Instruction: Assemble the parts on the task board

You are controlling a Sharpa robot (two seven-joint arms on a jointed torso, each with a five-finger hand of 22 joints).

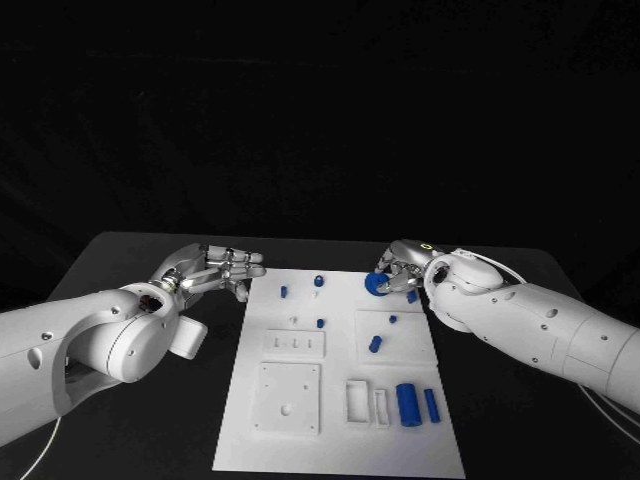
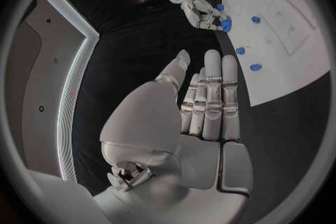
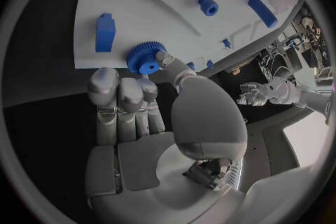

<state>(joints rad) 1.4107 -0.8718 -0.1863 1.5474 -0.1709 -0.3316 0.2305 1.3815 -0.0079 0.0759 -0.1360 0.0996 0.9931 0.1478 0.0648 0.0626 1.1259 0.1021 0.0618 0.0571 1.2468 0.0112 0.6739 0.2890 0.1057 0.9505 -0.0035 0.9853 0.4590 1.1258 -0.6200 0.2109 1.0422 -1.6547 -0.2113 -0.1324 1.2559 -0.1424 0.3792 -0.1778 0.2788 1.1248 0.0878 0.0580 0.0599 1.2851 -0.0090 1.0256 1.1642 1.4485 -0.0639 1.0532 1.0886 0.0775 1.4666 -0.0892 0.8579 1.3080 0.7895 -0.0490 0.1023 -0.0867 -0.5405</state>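
Bench point(image 1: 147, 250): black, matte, far edge straight, corners visible far left and far right. Backdrop point(image 1: 320, 110) behind the bench: black throughout, no detail discernible. Left wrist view: a pale wall panel point(image 2: 35, 67) edged by a bright light strip point(image 2: 73, 106), beside a dark floor area.

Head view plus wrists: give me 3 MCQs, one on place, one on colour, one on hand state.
1. Where is the gear?
A. far right part of the board
B. near left corner
C. off the table

2. What colour is the gear?
A. grey
B. blue
C. white

3. What is the left hand doing?
A. holding a peg
B. pressing the board
C. holding nothing

Key: 1 A, the right hand grips it at the board's far right; 2 B, blue in the right wrist view; 3 C, fingers straight and bare in its wrist view.
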